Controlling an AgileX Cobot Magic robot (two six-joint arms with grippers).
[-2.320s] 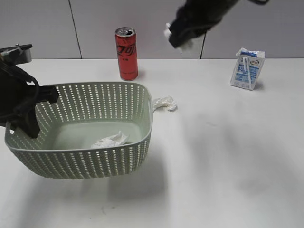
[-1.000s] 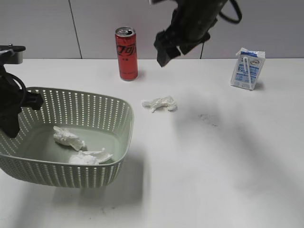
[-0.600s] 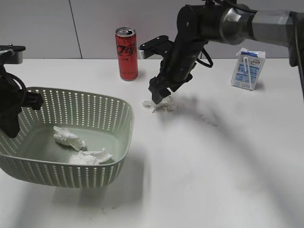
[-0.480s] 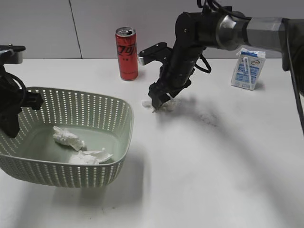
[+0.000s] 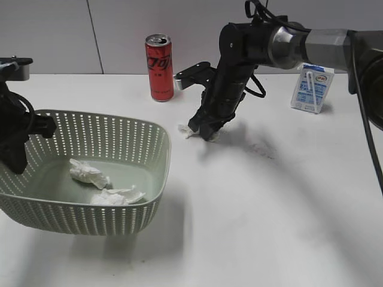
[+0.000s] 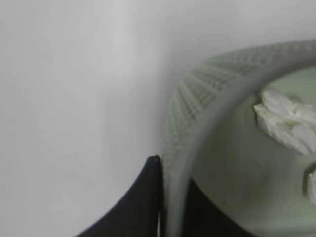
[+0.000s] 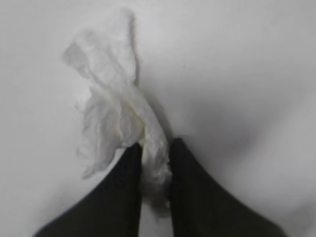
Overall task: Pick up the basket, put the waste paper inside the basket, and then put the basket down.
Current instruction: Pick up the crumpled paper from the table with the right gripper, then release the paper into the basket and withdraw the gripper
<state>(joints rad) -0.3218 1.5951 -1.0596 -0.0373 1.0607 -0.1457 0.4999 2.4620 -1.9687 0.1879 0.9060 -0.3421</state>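
Observation:
The pale green basket point(image 5: 131, 143) hangs tilted at the left, held above the table. My left gripper point(image 5: 21, 140) is shut on its left rim; the left wrist view shows the rim point(image 6: 197, 94) pinched between the jaws point(image 6: 170, 197). Two white paper wads point(image 5: 88, 173) point(image 5: 116, 196) lie inside it, one showing in the left wrist view point(image 6: 289, 121). My right gripper point(image 5: 203, 131) is down at the table, its jaws point(image 7: 155, 163) closing on the third white wad point(image 7: 111, 113), which lies on the table right of the basket point(image 5: 187, 130).
A red drink can point(image 5: 159, 67) stands at the back behind the basket. A blue-and-white drink carton point(image 5: 312, 87) stands at the back right. The white table point(image 5: 281, 203) runs to a grey wall behind.
My right gripper dropped one wad into the basket, came down from above the can to the wad on the table and began to close on it. The basket swung left.

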